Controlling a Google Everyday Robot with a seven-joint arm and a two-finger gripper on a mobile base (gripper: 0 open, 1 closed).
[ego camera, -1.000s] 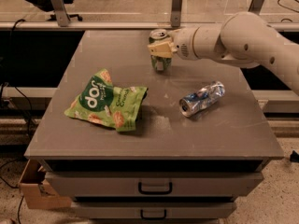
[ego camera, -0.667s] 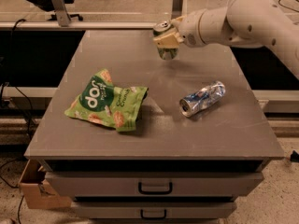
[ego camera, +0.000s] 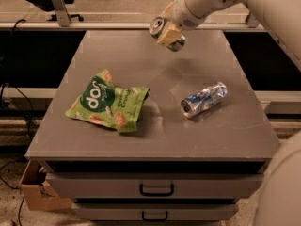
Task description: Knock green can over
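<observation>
Beige fingers (ego camera: 167, 33) aloft around green can (ego camera: 177, 44)

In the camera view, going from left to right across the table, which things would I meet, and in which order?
green snack bag → green can, held tilted above the far part of the table by the gripper → crushed blue-and-silver can

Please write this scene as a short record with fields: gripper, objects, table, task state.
table: grey, drawers below
green can: in the air over the table's far part, tilted, silver top facing left
gripper: shut on the green can, above the far edge
green snack bag: flat on the table, left side
crushed can: on its side, right of the bag
task state: can not yet knocked over
</observation>
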